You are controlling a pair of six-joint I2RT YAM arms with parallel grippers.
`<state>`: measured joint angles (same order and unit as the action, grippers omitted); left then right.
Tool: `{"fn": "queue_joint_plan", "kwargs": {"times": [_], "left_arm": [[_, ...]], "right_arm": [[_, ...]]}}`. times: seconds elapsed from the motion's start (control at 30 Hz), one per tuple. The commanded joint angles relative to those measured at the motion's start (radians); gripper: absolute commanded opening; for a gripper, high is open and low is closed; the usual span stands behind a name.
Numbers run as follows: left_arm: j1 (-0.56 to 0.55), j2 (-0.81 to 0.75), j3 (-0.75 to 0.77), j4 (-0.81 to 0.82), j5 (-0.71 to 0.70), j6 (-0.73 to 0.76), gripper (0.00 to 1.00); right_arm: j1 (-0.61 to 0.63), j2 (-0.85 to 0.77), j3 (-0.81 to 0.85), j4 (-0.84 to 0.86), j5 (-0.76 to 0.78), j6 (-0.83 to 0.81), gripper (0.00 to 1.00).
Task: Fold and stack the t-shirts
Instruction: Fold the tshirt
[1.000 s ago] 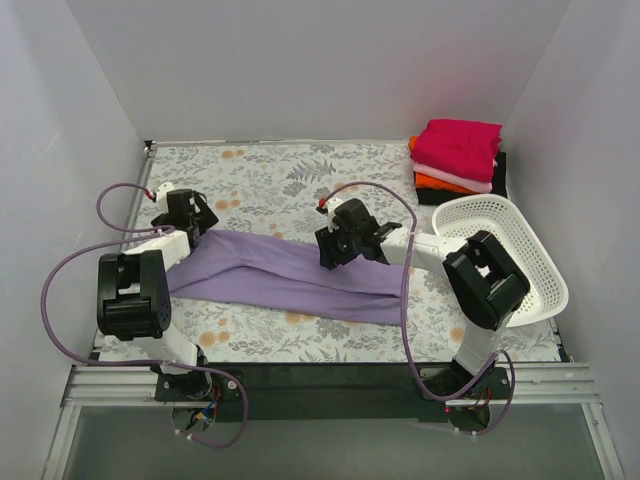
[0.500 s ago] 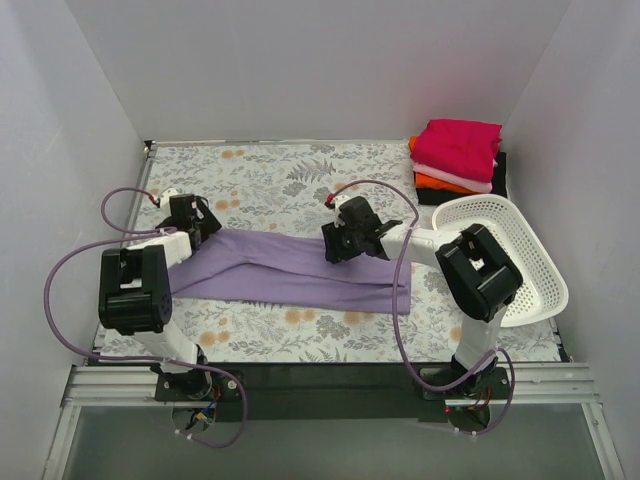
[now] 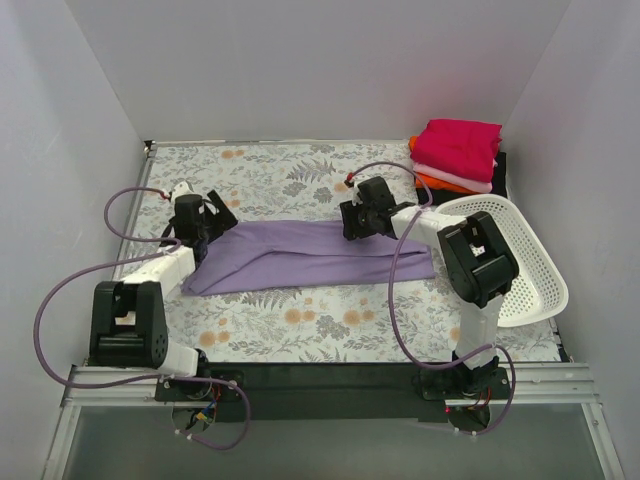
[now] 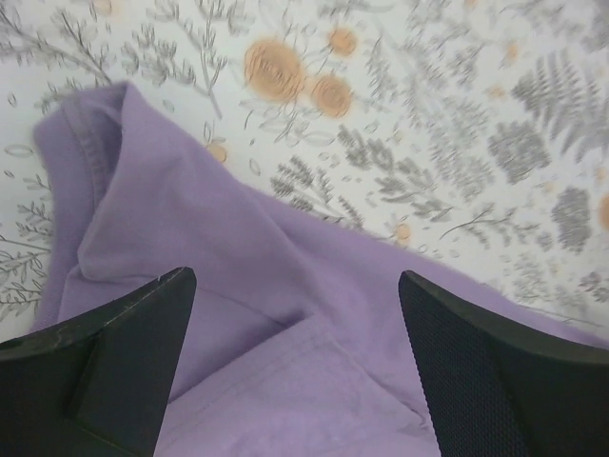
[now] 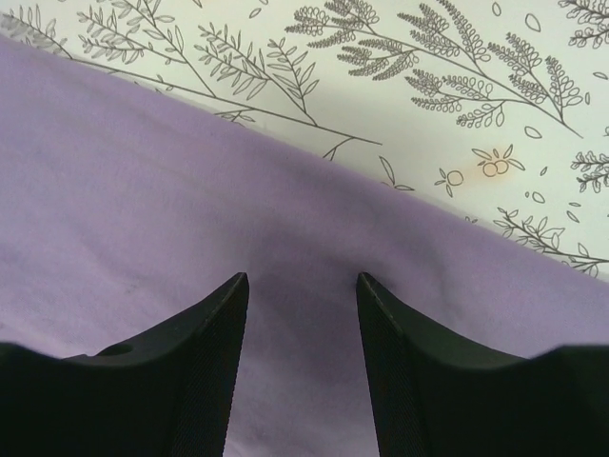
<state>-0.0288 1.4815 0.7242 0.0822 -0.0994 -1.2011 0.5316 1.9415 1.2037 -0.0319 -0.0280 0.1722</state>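
Observation:
The lavender t-shirt (image 3: 310, 252) lies as a long folded band across the middle of the floral table; it also shows in the left wrist view (image 4: 266, 248) and the right wrist view (image 5: 143, 209). My left gripper (image 3: 208, 228) (image 4: 295, 276) is open wide just above the shirt's left end, over a seamed fold. My right gripper (image 3: 358, 225) (image 5: 302, 278) is part open, down at the shirt's far edge, right of centre, with cloth between its fingers. A folded stack stands at the far right: magenta (image 3: 460, 145) on top, then pale pink (image 3: 470, 178), orange (image 3: 440, 183) and black (image 3: 497, 175).
A white lattice basket (image 3: 535, 265) sits at the right edge, next to the right arm and just in front of the stack. White walls close in the table on the left, back and right. Purple cables loop from both arms.
My right gripper moved away from me toward the far side, drawing the shirt's edge with it. The shirt now lies farther back as a narrower, straighter band, and my left gripper is open above it, the right part open at its far edge.

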Motion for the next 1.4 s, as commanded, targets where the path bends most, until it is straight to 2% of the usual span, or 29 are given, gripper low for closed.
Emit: {"fn": "queue_joint_plan", "kwargs": {"times": [0.0, 0.1, 0.2, 0.23, 0.57, 0.77, 1.37], "left_arm": [[0.003, -0.116, -0.002, 0.004, -0.029, 0.006, 0.81], [0.007, -0.136, -0.009, 0.011, -0.072, 0.020, 0.83], [0.027, -0.093, -0.005, 0.002, -0.071, 0.018, 0.83], [0.070, -0.075, -0.008, 0.007, -0.071, 0.015, 0.83], [0.168, -0.043, -0.054, 0.074, -0.028, -0.029, 0.83], [0.190, -0.044, -0.065, 0.088, -0.002, -0.037, 0.83], [0.190, -0.006, -0.062, 0.093, 0.040, -0.051, 0.83]], "right_arm": [[0.024, -0.034, 0.023, -0.102, 0.034, -0.062, 0.45], [0.088, -0.078, 0.088, -0.102, 0.002, -0.099, 0.45], [0.151, -0.061, 0.179, -0.100, -0.045, -0.105, 0.46], [0.163, -0.047, 0.210, -0.100, -0.065, -0.108, 0.46], [0.323, 0.267, 0.552, -0.059, -0.145, -0.138, 0.45], [0.349, 0.390, 0.681, 0.012, -0.214, -0.120, 0.44], [0.400, 0.502, 0.780, 0.096, -0.256, -0.100, 0.43]]}}
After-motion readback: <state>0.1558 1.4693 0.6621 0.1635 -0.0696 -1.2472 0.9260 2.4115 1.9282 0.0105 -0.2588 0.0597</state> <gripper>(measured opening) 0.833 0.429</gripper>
